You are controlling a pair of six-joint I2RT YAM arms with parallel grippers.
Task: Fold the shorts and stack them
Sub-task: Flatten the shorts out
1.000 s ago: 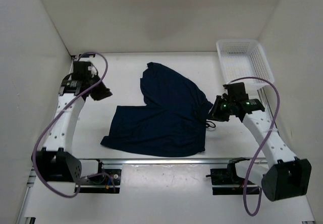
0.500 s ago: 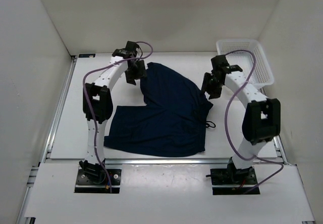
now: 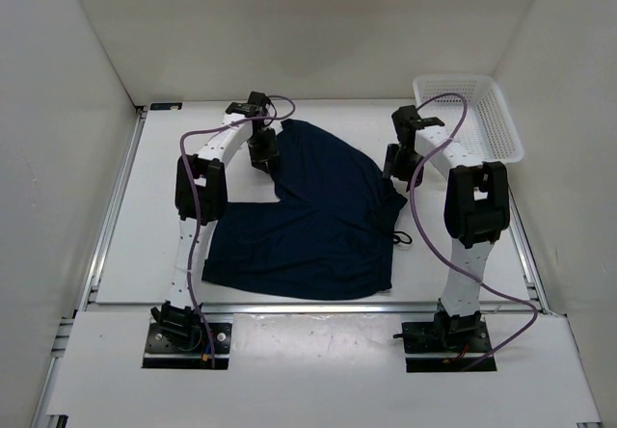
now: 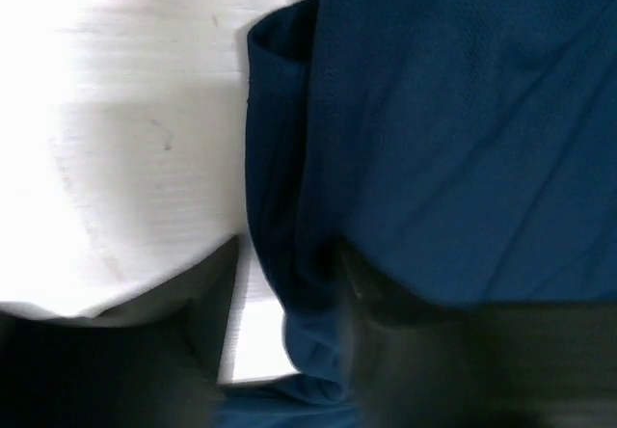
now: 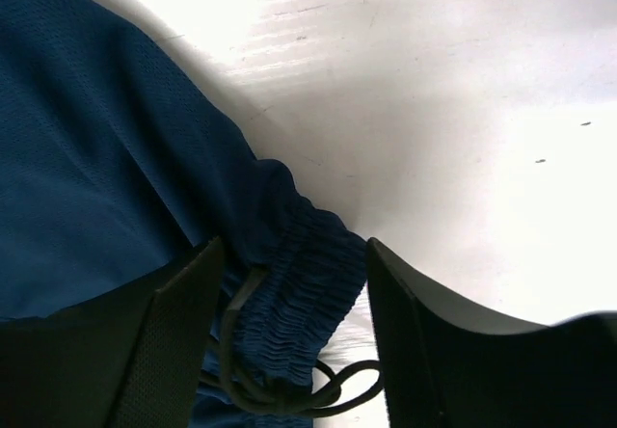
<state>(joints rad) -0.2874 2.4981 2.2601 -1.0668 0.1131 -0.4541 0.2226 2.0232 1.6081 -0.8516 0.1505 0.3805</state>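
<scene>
Navy shorts (image 3: 318, 216) lay spread mid-way across the table (image 3: 154, 206), same spot as a second back. Both arms had swung in from the sides. The left gripper (image 3: 262, 148) sat open over the far-left hem (image 4: 275, 158), and the right gripper (image 3: 395, 166) sat open astride the waistband (image 5: 308, 264).

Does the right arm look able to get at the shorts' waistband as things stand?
Probably yes: the right hand is open, the waistband of the shorts between its fingers; nothing blocks it.
</scene>
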